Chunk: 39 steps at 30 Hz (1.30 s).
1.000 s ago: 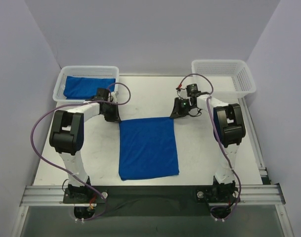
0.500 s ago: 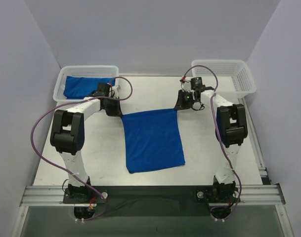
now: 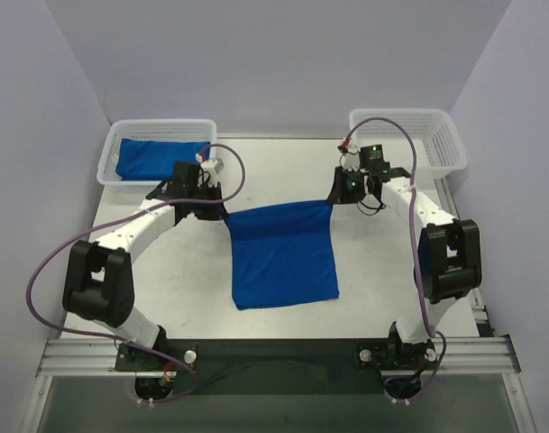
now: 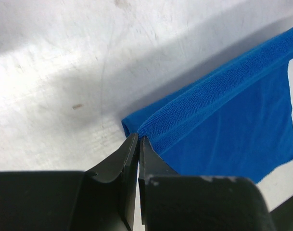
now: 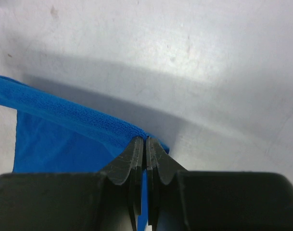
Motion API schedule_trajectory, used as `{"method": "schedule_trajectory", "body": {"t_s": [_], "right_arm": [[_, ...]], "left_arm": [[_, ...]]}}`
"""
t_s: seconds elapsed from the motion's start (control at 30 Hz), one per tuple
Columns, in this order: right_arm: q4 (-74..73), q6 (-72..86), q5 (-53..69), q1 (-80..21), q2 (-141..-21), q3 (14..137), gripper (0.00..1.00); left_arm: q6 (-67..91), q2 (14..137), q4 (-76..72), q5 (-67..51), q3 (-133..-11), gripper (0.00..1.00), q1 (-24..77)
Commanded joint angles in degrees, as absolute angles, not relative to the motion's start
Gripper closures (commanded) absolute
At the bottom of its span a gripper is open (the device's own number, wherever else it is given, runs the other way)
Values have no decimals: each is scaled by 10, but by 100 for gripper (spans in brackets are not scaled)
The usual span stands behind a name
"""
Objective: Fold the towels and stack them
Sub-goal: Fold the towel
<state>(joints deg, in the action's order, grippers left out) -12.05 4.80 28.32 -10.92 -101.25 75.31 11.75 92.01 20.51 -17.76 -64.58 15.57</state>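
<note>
Blue towels, two: one towel (image 3: 283,257) pinched by left jaws and right jaws, other towel (image 3: 161,158) in basket (image 3: 157,124).

A royal-blue terry towel (image 3: 283,257) is stretched taut by its two lifted far corners, its near part flat on the worktop (image 3: 373,271). A second blue towel (image 3: 161,158) lies in a white mesh basket (image 3: 161,124).

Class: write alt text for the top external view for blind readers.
The left arm and right arm pinch the far corners of a blue towel, jaws shut, holding that edge off the table. A second towel lies in the left basket; the right basket is empty.
</note>
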Motion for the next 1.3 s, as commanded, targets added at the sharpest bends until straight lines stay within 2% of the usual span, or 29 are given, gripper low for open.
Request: {"method": "schedule_trajectory", "body": {"t_s": [0.0, 0.27, 0.53, 0.87, 1.03, 1.27], "right_arm": [[-137, 71, 247, -119, -969, 697, 100], [-137, 142, 207, -138, -848, 543, 100], [-139, 170, 207, -163, -755, 471, 100], [-123, 201, 188, -177, -776, 398, 100], [-97, 214, 188, -174, -810, 378, 100], [-93, 224, 192, -175, -802, 396, 100]], "left_arm": [[141, 880, 223, -170, -600, 100, 172], [212, 749, 246, -170, -492, 100, 188], [278, 646, 273, -173, -427, 100, 234], [336, 664, 262, -156, -330, 100, 275], [354, 715, 244, -161, -317, 100, 281], [366, 709, 241, -145, -340, 100, 287]]}}
